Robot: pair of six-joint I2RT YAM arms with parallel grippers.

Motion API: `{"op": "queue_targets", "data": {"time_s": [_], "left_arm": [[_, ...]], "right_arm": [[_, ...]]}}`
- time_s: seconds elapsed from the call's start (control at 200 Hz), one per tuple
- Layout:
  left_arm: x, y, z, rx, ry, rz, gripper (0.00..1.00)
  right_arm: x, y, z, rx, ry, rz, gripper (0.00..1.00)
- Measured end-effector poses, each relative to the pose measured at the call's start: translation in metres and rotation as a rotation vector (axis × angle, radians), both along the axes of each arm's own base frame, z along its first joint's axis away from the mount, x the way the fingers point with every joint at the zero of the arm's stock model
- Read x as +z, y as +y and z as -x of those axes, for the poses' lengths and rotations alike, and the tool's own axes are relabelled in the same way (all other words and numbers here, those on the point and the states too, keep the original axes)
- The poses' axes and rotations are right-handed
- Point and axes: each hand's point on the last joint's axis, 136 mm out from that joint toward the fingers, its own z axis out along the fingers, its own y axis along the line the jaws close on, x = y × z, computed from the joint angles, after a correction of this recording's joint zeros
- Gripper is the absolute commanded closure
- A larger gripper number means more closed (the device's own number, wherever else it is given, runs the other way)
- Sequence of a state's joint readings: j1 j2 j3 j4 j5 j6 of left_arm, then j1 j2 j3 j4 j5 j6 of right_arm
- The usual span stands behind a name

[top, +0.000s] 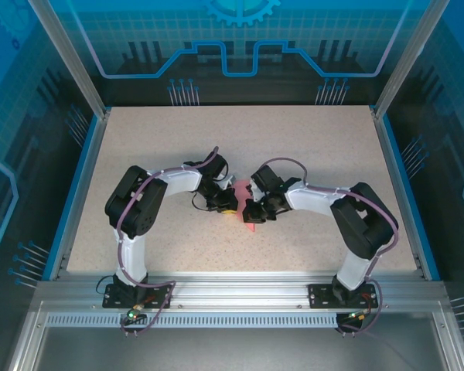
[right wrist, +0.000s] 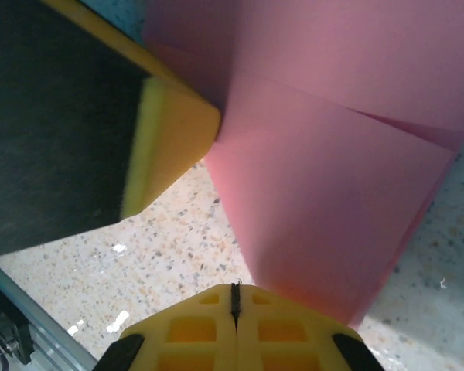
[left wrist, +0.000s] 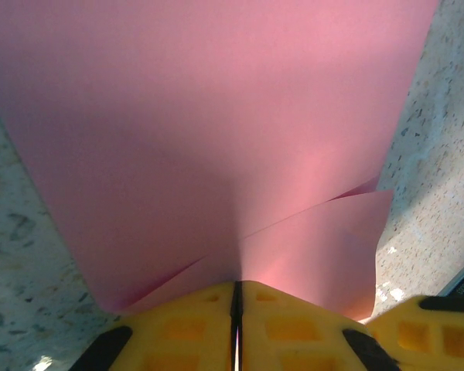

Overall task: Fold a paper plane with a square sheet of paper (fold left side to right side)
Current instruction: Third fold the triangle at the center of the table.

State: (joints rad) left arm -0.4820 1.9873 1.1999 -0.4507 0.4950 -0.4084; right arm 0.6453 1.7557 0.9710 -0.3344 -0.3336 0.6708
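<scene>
The salmon-pink sheet of paper (left wrist: 216, 116) is folded into overlapping layers and held just above the table between the two arms at mid-table (top: 248, 225). My left gripper (left wrist: 236, 287) is shut on its near edge, and the paper fans out from the seam between the yellow fingers. In the right wrist view the paper (right wrist: 332, 193) hangs to the right of my right gripper (right wrist: 234, 294), which is shut with nothing between its jaws. A yellow fingertip (right wrist: 174, 143) of the left gripper presses the paper's left edge. From above, the left gripper (top: 226, 202) and right gripper (top: 254, 210) almost meet.
The speckled beige table (top: 309, 147) stretches behind and to both sides of the arms. Blue-edged rails and transparent walls (top: 89, 154) enclose it. A metal frame (top: 240, 290) runs along the near edge by the arm bases.
</scene>
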Motion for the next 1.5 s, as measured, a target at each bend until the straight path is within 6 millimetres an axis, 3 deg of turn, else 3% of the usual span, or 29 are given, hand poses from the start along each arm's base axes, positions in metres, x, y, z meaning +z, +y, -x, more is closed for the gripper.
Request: {"op": "queue_targets", "data": {"time_s": [0.23,0.62,0.915,1.501], "left_arm": [[0.0,0.0,0.0,0.0,0.0,0.0,0.89],[0.013,0.006,0.007,-0.003,-0.064,0.002,0.85],[0.021,-0.015,0.019,-0.074,-0.106,0.052,0.87],[0.003,-0.014,0.021,-0.077,-0.075,0.031,0.87]], "right_arm": [[-0.014,-0.003,0.003,-0.007,0.034,0.027,0.98],[-0.017,-0.006,0.002,-0.015,0.036,0.032,1.0],[-0.017,-0.006,0.001,-0.016,0.039,0.024,1.0],[-0.017,-0.006,0.002,-0.015,0.04,0.024,1.0]]}}
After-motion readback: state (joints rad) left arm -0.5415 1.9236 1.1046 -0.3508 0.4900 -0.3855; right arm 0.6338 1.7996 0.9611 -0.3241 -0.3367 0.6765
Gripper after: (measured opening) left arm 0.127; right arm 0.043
